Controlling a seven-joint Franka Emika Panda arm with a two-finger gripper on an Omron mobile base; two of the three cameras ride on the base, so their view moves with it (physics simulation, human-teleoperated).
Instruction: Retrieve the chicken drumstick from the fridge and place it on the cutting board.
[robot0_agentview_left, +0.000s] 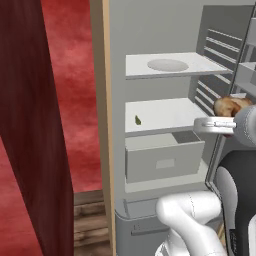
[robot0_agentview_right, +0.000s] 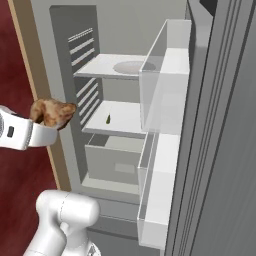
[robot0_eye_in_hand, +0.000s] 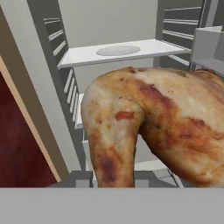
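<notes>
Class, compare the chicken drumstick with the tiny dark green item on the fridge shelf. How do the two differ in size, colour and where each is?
The chicken drumstick is far larger than the green item. The drumstick is glossy golden-brown; the green item is dark green. The drumstick is clamped in the gripper in front of the open fridge; the green item lies on the middle shelf, untouched.

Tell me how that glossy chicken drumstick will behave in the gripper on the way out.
The chicken drumstick looks glossy, so it may be slippery. Its lumpy, tapering shape could let it twist in the shut gripper. It probably stays stiff, since it juts out without sagging.
</notes>
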